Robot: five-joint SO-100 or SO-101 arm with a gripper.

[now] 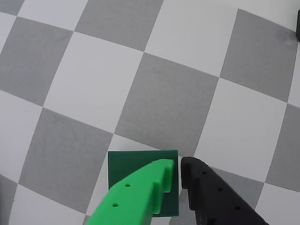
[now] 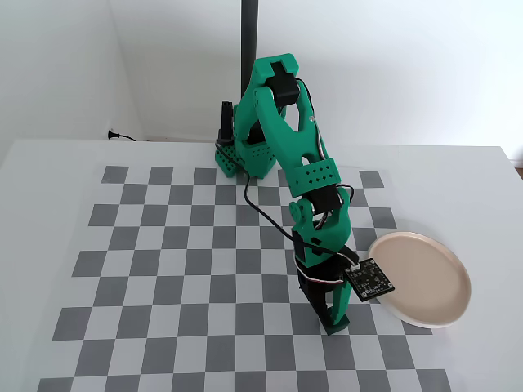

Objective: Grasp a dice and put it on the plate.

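- Your arm [image 2: 282,131] reaches down over the checkered mat [image 2: 163,245].
- The plate [image 2: 425,282] lies right of the gripper in the fixed view.
- Your gripper [image 1: 179,169] is clamped on the dice [image 1: 136,164], held above the mat.

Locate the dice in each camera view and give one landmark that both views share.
Wrist view: the dice sits at bottom centre, partly covered by the green finger of the gripper.
Fixed view: the dice cannot be made out; the gripper hides that spot, left of the plate.
Shared landmark: the grey-and-white checkered mat appears in both views.
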